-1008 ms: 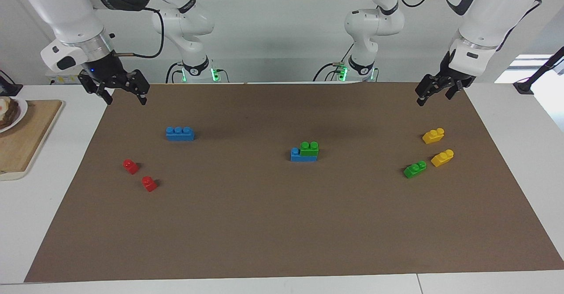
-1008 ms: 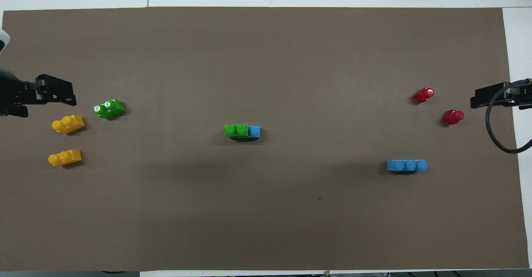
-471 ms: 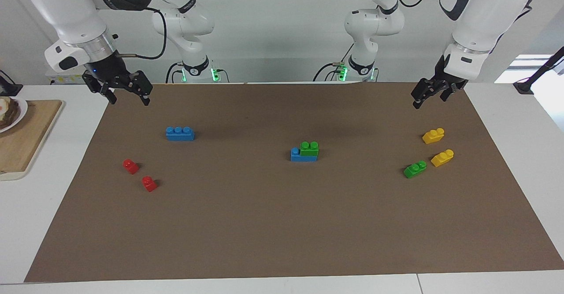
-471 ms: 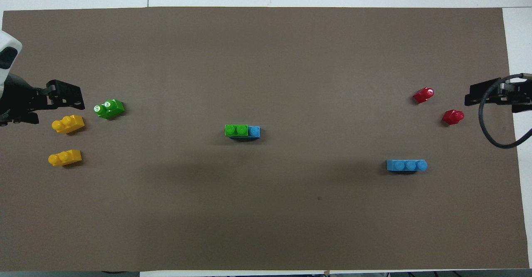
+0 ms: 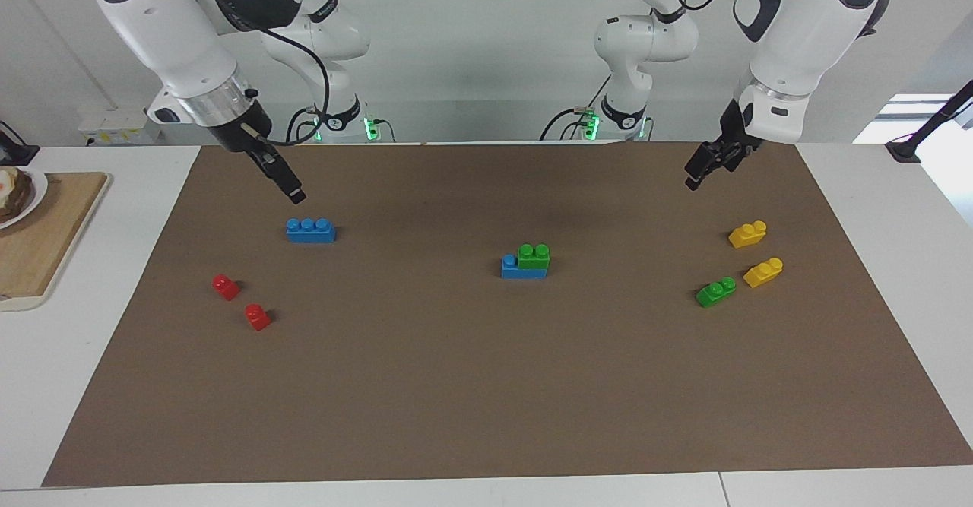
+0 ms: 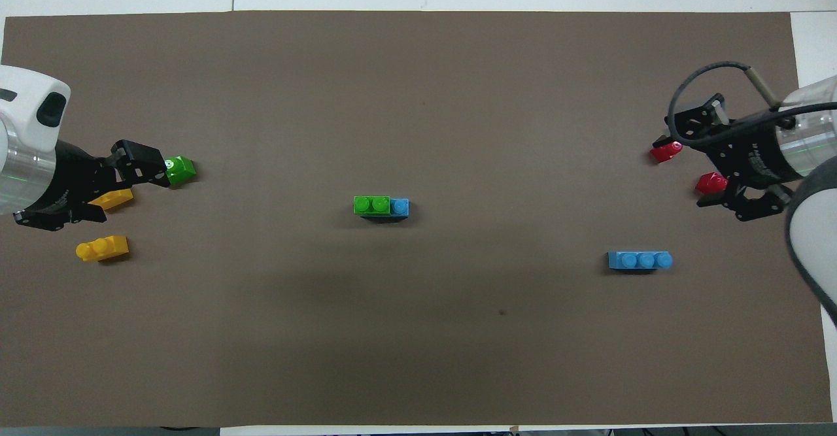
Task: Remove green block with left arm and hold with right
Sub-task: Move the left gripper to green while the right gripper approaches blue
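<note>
A green block (image 5: 534, 255) is seen stacked on a blue brick (image 5: 521, 267) near the middle of the brown mat (image 5: 486, 416), well apart from both grippers. The left gripper (image 5: 698, 171) is held in the air over the mat's edge nearest the robots, at the left arm's end, and nothing is held in it; its fingers are spread. The right gripper (image 5: 293, 192) is raised over the same edge at the right arm's end, above the area by two red blocks; its fingers are shown spread in the overhead view, and nothing is gripped.
</note>
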Tool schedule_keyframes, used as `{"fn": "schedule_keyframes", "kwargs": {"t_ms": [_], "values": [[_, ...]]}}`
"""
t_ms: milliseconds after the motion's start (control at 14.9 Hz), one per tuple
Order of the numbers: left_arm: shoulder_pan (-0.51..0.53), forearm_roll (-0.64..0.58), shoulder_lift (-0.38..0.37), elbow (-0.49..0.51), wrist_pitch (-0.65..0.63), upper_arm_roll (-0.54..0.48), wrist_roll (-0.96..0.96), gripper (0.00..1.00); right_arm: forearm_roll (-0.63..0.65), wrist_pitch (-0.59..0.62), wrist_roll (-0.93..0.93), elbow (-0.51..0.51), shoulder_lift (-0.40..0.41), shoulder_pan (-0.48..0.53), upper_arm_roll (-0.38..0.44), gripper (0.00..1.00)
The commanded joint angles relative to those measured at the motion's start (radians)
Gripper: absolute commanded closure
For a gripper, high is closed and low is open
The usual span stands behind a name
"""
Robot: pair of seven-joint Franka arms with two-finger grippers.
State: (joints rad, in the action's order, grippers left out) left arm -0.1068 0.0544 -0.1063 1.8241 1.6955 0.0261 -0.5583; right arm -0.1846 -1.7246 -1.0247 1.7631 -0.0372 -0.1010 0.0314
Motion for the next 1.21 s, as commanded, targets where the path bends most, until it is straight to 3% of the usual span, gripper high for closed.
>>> {"fn": "schedule_keyframes", "kwargs": {"t_ms": [0, 269, 538, 672, 874, 1143], "values": [[-0.033, 0.012, -0.067, 0.095, 0.029, -0.008, -0.096, 0.0, -0.079, -0.067, -0.183, 0.076, 0.009, -0.04, -0.001, 0.01], [-0.034, 0.012, -0.076, 0.115, 0.038, -0.009, -0.156, 0.0, -0.222, -0.116, -0.297, 0.087, 0.085, -0.081, -0.001, 0.01], [-0.094, 0.012, -0.064, 0.127, 0.095, -0.008, -0.501, 0.0, -0.334, -0.216, -0.464, 0.108, 0.122, -0.124, -0.001, 0.01], [-0.149, 0.012, -0.058, 0.124, 0.095, -0.009, -0.578, 0.0, -0.361, -0.286, -0.53, 0.107, 0.141, -0.181, -0.001, 0.01], [-0.217, 0.005, 0.005, 0.112, 0.101, -0.009, -0.749, 0.0, -0.384, -0.38, -0.592, 0.101, 0.181, -0.244, -0.001, 0.01], [-0.31, -0.002, 0.126, 0.098, 0.217, -0.009, -1.064, 0.0, -0.406, -0.484, -0.638, 0.108, 0.22, -0.315, -0.001, 0.01]]}}
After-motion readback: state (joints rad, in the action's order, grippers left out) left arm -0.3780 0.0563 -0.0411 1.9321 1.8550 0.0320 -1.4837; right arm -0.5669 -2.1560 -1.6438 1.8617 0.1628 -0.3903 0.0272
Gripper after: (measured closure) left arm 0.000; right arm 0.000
